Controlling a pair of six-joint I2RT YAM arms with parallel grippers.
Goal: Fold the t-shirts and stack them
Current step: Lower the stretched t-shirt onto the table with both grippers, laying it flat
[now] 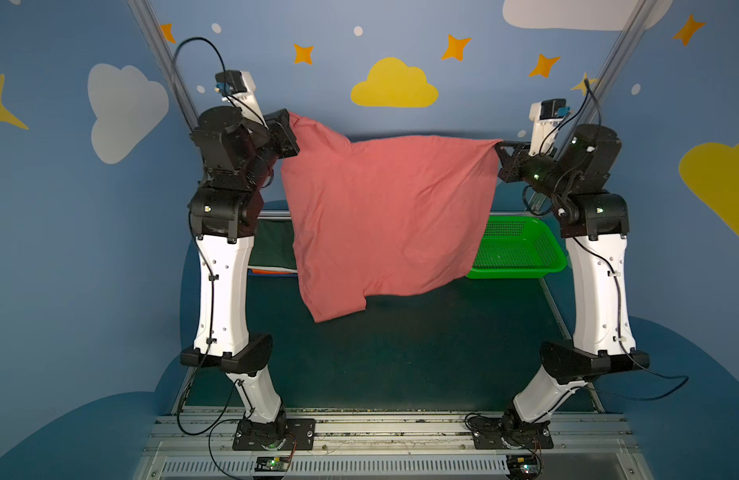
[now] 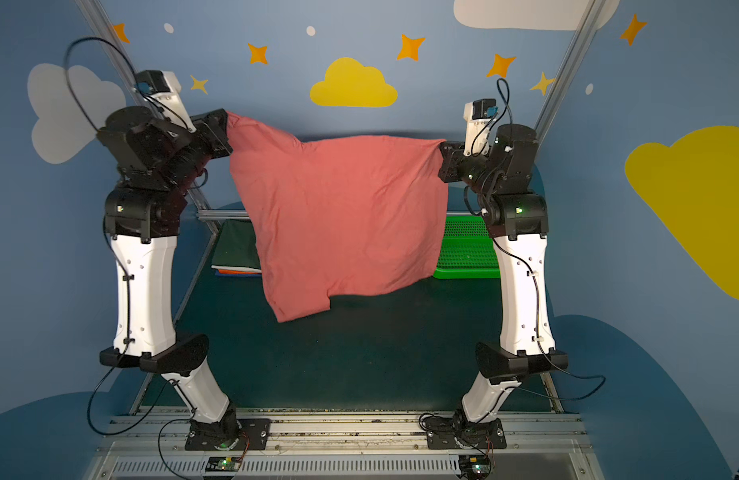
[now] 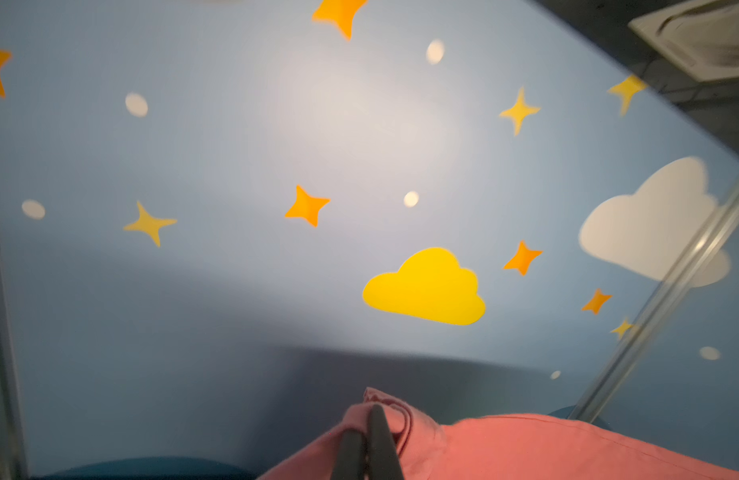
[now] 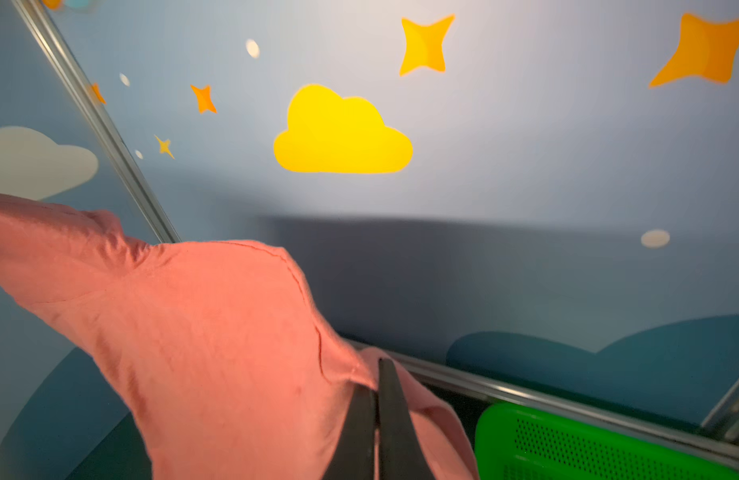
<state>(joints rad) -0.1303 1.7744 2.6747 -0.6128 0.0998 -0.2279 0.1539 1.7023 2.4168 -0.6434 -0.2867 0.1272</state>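
Salmon-pink t-shirt (image 1: 384, 216) hangs spread above the table (image 1: 401, 353), its upper corners pinched tight by the left gripper (image 3: 365, 428) and right gripper (image 4: 377, 378). It is not yet folded; folded shirts (image 2: 235, 249) lie stacked at the table's far-left corner.

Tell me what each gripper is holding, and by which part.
Both hold the pink shirt, stretched in the air: left gripper pinches one upper corner, right gripper the other.

Matt salmon-pink cloth t-shirt (image 1: 384, 216), glossy green perforated plastic basket (image 1: 517, 272), matt dark table surface (image 1: 422, 353), dull metal base rails (image 1: 401, 427)
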